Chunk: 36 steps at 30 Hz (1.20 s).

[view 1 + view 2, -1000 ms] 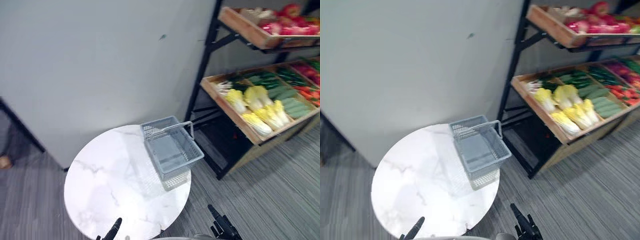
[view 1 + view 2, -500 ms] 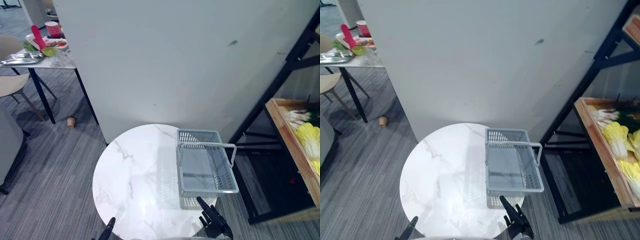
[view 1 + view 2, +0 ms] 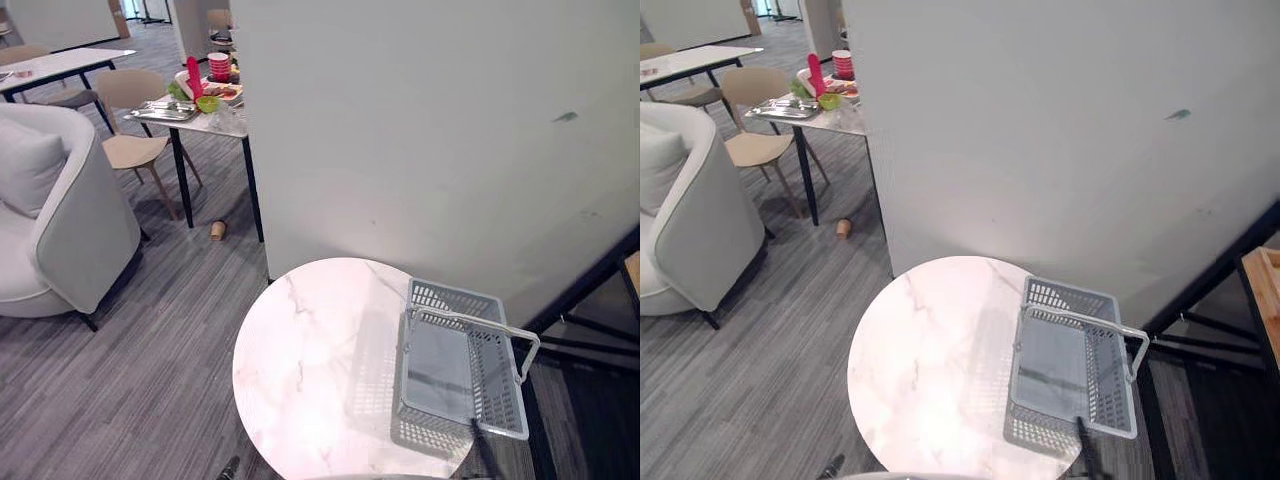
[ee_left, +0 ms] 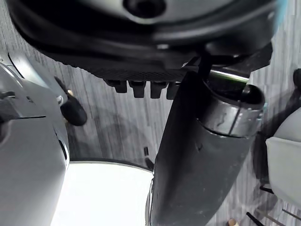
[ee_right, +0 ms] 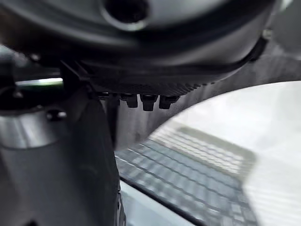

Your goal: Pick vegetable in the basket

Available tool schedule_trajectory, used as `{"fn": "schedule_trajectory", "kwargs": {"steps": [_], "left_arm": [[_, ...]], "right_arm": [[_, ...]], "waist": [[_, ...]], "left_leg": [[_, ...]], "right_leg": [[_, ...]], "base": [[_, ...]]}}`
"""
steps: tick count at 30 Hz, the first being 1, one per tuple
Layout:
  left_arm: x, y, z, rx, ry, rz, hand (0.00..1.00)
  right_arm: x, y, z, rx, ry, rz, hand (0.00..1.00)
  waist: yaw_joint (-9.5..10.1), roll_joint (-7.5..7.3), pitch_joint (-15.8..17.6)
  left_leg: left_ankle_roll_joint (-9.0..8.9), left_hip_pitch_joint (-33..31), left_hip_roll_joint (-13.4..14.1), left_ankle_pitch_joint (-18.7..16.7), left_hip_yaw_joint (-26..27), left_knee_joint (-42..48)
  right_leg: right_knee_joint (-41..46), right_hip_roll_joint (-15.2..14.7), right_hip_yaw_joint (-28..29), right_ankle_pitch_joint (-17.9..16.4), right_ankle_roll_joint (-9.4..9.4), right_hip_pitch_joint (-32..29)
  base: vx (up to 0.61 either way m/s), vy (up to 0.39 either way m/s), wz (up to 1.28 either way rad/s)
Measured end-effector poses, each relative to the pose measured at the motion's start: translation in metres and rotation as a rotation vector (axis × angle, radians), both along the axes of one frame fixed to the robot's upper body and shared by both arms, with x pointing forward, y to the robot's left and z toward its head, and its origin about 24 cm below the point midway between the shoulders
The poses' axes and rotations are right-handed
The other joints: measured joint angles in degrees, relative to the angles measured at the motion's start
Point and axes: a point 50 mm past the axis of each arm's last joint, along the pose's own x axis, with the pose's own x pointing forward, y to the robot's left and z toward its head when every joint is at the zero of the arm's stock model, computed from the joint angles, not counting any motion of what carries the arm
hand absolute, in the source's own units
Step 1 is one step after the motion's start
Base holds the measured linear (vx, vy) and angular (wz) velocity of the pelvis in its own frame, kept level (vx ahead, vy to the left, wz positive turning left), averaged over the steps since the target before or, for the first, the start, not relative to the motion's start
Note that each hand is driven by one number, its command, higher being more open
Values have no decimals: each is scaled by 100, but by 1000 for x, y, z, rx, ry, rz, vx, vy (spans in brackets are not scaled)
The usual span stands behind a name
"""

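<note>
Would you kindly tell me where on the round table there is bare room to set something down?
The table is bare across its left and middle, from the far edge to the near edge. The basket takes up the right side, though its own floor is empty.

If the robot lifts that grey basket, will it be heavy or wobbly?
Probably light: the basket is empty and its walls are open mesh. It looks like stiff plastic, so it likely keeps its shape. Its handle stands up, so the basket may swing if lifted by it.

Grey plastic mesh basket [image 3: 452,298] on glossy white marble-look tabletop [image 3: 310,370]; matt ribbed grey carpet [image 3: 130,390].
</note>
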Motion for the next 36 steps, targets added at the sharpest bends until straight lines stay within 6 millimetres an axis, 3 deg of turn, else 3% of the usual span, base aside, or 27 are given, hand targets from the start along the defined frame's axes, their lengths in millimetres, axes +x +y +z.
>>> {"fn": "schedule_trajectory", "kwargs": {"steps": [2, 4, 7, 9, 12, 15, 17, 22, 25, 29, 31, 36], "left_arm": [[2, -2, 0, -3, -3, -27, 100], [9, -1, 1, -8, -22, -57, 100], [19, -1, 4, -6, -60, -100, 100], [22, -2, 5, -8, -70, -113, 100], [22, 0, 5, -5, -64, -145, 100], [23, 7, 7, 20, -57, -191, 100], [24, 12, 8, 44, -49, -236, 100], [25, 16, 9, 63, -34, -295, 100], [24, 15, 8, 58, -25, -313, 100], [18, 15, 7, 47, 0, -339, 100], [16, 13, 6, 39, 12, -364, 100], [12, 12, 6, 35, 26, -387, 100]], "right_arm": [[14, -20, 20, -139, -29, -9, 100], [39, -41, 55, -335, -106, 26, 100], [73, -55, 102, -551, -231, 69, 100], [85, -62, 130, -677, -293, 93, 100], [108, -59, 171, -878, -362, 187, 100], [136, -44, 193, -1005, -409, 344, 100], [163, -28, 208, -1151, -399, 535, 100], [213, -7, 225, -1450, -274, 949, 100], [230, -9, 226, -1566, -153, 1117, 100], [241, -20, 219, -1693, 63, 1321, 100], [242, -34, 214, -1729, 201, 1405, 100], [238, -57, 208, -1722, 353, 1451, 100]], "waist": [[-45, 18, 18], [-65, -8, 40], [-95, -24, 56], [-107, -17, 54], [-109, -65, 75], [-107, -180, 91], [-102, -267, 124], [-80, -245, 120], [-72, -167, 165], [-58, -115, 189], [-59, -45, 230], [-67, 17, 234]], "left_leg": [[-9, -3, 26, -8, 123, -1], [-59, -22, 20, 25, 273, -2], [-115, -109, 12, 108, 392, -3], [-112, -120, 23, 164, 370, -2], [-83, -173, -10, 182, 346, -2], [-75, -196, -76, 179, 295, -2], [-75, -216, -107, 180, 181, -1], [-56, -225, -138, 194, 12, 0], [-45, -242, -139, 206, -100, 4], [-59, -254, -168, 267, -125, 25], [-150, -264, -162, 375, -151, 31], [-184, -279, -164, 451, -172, 29]], "right_leg": [[-118, 9, 44, -8, 29, 11], [-280, -27, 47, -105, 178, 14], [-478, -69, 9, -231, 179, -83], [-489, -53, -33, -250, 208, -77], [-520, -79, -66, -238, 199, -88], [-499, -136, -72, -227, 225, -80], [-494, -131, -47, -168, 311, -100], [-478, -126, -22, 0, 252, -103], [-475, -109, -24, 103, 196, -97], [-474, -129, -23, 165, 152, -97], [-479, -126, -24, 275, 145, -98], [-481, -132, -24, 318, 135, -100]], "base": [[-118, -38, -41], [-95, -54, -34], [-108, -75, -22], [-41, -46, 10], [26, -6, 6], [65, 25, 5], [56, 24, 5], [25, 28, 9], [-12, 25, 20], [-7, 16, 6], [-8, 7, 5], [-11, -2, 0]]}}
